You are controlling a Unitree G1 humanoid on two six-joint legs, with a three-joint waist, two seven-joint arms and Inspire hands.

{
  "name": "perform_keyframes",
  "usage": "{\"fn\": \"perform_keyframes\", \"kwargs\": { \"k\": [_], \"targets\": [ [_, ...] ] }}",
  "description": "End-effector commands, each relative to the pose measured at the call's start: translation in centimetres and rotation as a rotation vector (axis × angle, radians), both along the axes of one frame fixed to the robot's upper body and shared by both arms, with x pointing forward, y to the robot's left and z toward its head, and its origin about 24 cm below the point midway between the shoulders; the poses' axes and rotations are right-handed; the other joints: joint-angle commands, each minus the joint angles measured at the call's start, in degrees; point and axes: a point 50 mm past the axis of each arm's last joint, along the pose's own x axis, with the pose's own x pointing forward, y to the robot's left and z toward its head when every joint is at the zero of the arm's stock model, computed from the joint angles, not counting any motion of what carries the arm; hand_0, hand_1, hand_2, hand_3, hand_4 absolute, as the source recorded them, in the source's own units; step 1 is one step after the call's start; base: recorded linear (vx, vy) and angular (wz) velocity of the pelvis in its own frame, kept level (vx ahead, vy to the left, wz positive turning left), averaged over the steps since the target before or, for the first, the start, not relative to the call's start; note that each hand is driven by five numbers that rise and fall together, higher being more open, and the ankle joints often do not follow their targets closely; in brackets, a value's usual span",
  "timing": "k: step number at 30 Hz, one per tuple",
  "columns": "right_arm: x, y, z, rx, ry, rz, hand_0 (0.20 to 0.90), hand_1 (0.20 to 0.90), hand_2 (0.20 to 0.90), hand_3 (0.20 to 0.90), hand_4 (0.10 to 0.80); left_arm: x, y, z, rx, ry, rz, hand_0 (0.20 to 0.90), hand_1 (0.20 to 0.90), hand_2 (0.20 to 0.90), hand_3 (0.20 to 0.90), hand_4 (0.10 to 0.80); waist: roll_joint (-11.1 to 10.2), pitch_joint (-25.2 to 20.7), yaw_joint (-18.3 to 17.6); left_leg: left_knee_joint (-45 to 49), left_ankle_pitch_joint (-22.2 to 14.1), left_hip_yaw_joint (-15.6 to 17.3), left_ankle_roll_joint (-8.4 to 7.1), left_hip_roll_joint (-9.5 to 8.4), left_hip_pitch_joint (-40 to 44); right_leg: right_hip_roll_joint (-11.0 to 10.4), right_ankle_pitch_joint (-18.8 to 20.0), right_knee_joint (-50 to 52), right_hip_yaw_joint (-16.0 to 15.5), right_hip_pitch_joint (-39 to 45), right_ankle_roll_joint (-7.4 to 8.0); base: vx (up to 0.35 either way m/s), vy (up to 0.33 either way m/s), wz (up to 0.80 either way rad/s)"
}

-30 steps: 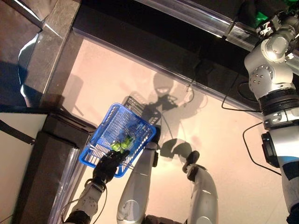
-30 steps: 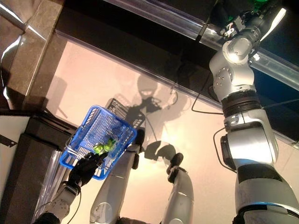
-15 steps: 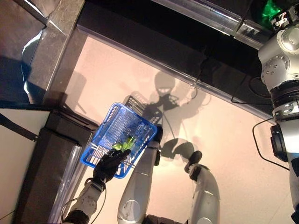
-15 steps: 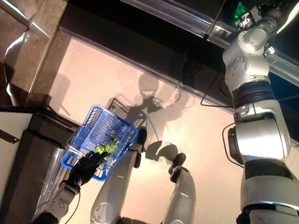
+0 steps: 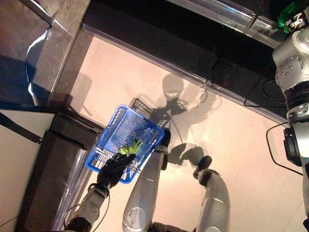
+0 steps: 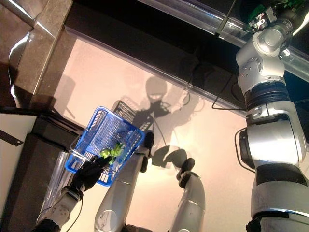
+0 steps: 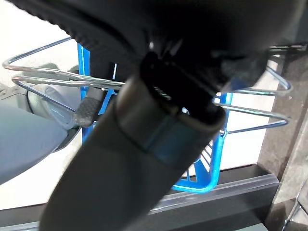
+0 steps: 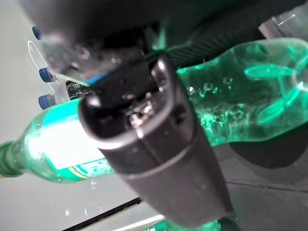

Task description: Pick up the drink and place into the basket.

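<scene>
Nearest the body, low at the robot's left side, the left hand [image 5: 112,172] has its dark fingers curled round the wire handles of the blue basket [image 5: 112,130], carrying it above the pale floor [image 5: 231,140]; the left wrist view shows the handles [image 7: 250,113] running under the hand and the basket's blue wall past them. Small yellow-green items [image 5: 128,149] lie in the basket by the near rim; what they are cannot be told. A dark cabinet [image 5: 53,169] stands just beside the basket on the robot's left. Farther off, high at the robot's right, the right arm reaches up toward a dark glass-fronted shelf [image 5: 212,14]. In the eye views the right hand [image 6: 270,9] shows only at the frame edge, a glint of green by it. The right wrist view settles the matter: the right hand [image 8: 154,130] is clamped across the middle of the green drink bottle [image 8: 240,96], thumb over its front, and the bottle stands roughly upright in the grip. Blue-capped bottles [image 8: 45,74] stand behind it. So the drink sits in the right hand, up by the shelf, well apart from the basket. Judged step: pick made, carry to the basket not yet done. The next move likely calls for drawing the bottle clear of the shelf, bringing it down and across to the robot's left over the basket's open top, and releasing only once it is inside the rim, clear of the handles and the left hand.
</scene>
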Motion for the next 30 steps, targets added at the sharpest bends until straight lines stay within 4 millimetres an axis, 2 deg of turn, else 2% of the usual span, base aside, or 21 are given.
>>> {"fn": "perform_keyframes", "kwargs": {
  "k": [1, 13, 20, 27, 28, 29, 30],
  "targets": [
    [-4.8, -0.9, 9.0, -0.205, -0.297, -0.067, 0.3, 0.3, 0.3, 0.2, 0.1, -3.7, 0.7, -0.9, 0.009, 0.0, -0.08, 0.3, 0.3, 0.3, 0.2, 0.1, 3.1, -1.3, 1.0, 2.3, -7.5, -4.7, -0.92, -1.49, 3.6, 0.9, 5.4, 0.9, -2.0, -1.7, -2.46, -0.063, -0.039, -0.02],
    [-5.0, 0.2, 8.9, -0.306, -0.306, 0.005, 0.3, 0.3, 0.3, 0.2, 0.1, -3.7, 1.4, -0.8, 0.024, 0.006, -0.078, 0.3, 0.3, 0.3, 0.2, 0.1, 2.0, -1.3, 0.9, 0.9, -7.3, -4.9, -1.43, -1.14, 8.7, 2.0, 2.3, 3.0, -3.6, 3.3, -3.49, -0.065, -0.06, -0.01],
    [-5.4, 2.2, 8.3, -0.441, -0.326, 0.112, 0.3, 0.3, 0.3, 0.2, 0.1, -2.9, 1.4, -0.1, 0.034, -0.058, -0.069, 0.3, 0.3, 0.3, 0.2, 0.1, 0.9, -1.3, 0.2, -1.8, -6.3, -5.2, -2.32, -0.98, 14.7, 2.4, 0.6, 1.8, -4.7, 9.4, -4.39, -0.065, -0.061, 0.0],
    [-5.4, 5.2, 4.8, -0.519, -0.295, 0.302, 0.3, 0.3, 0.3, 0.2, 0.1, -0.4, 0.2, 2.3, 0.003, -0.194, -0.052, 0.3, 0.3, 0.3, 0.2, 0.1, 0.0, -1.5, -1.0, -3.0, -5.7, -5.2, -3.66, -0.81, 20.4, 2.7, -1.0, 0.7, -5.6, 16.1, -5.6, -0.049, -0.043, 0.08],
    [-5.5, 5.9, 3.4, -0.523, -0.292, 0.359, 0.3, 0.3, 0.3, 0.2, 0.1, -0.1, -0.1, 2.9, -0.01, -0.225, -0.04, 0.3, 0.3, 0.3, 0.2, 0.1, 0.0, -2.2, -1.4, -4.3, -3.7, -4.9, -3.66, -0.45, 21.2, 3.1, 0.2, -0.7, -6.5, 17.2, -6.53, 0.0, 0.0, 0.0],
    [-5.5, 6.2, 3.0, -0.526, -0.287, 0.375, 0.3, 0.3, 0.3, 0.2, 0.1, 0.0, -0.1, 3.0, -0.014, -0.231, -0.036, 0.3, 0.3, 0.3, 0.2, 0.1, -0.3, -2.5, -1.5, -4.0, -5.2, -5.3, -4.12, -0.62, 22.0, 3.3, -1.1, -0.5, -5.7, 18.0, -5.94, -0.082, 0.003, 0.01],
    [-5.6, 6.5, 2.3, -0.533, -0.285, 0.404, 0.3, 0.3, 0.3, 0.2, 0.1, 0.1, -0.2, 3.4, -0.019, -0.252, -0.036, 0.3, 0.3, 0.3, 0.2, 0.1, -0.1, -2.8, -1.6, -4.9, -3.5, -4.9, -3.93, -0.3, 22.0, 3.4, 0.2, -1.5, -6.6, 18.3, -6.66, 0.004, -0.012, 0.07]
  ]
}}
